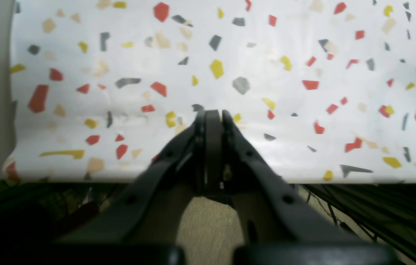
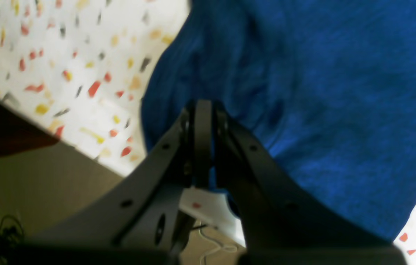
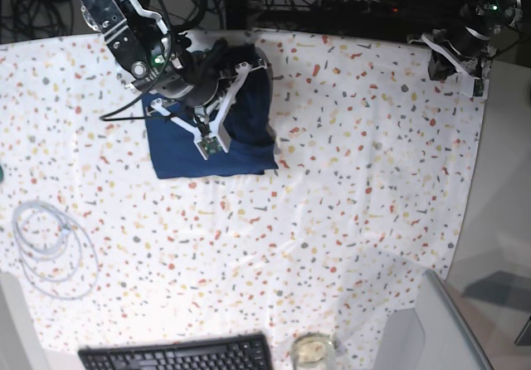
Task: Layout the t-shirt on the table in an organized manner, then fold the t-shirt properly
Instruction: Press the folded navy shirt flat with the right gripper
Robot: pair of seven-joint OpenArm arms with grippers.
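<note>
Shirt point(image 3: 211, 142) sits folded compact on bench point(image 3: 348, 179); right pincer point(image 2: 202, 106) clenched empty above it, hovering; left pincer point(image 1: 212, 115) clenched, parked clear.

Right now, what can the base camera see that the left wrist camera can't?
Only the base view shows the t-shirt, bunched into a compact navy heap, with the right gripper over it, a coiled white cable and a black keyboard. Only the left wrist view shows the left gripper close up, jaws shut on nothing, and the floor beneath the table edge. Both show the speckled table.
</note>
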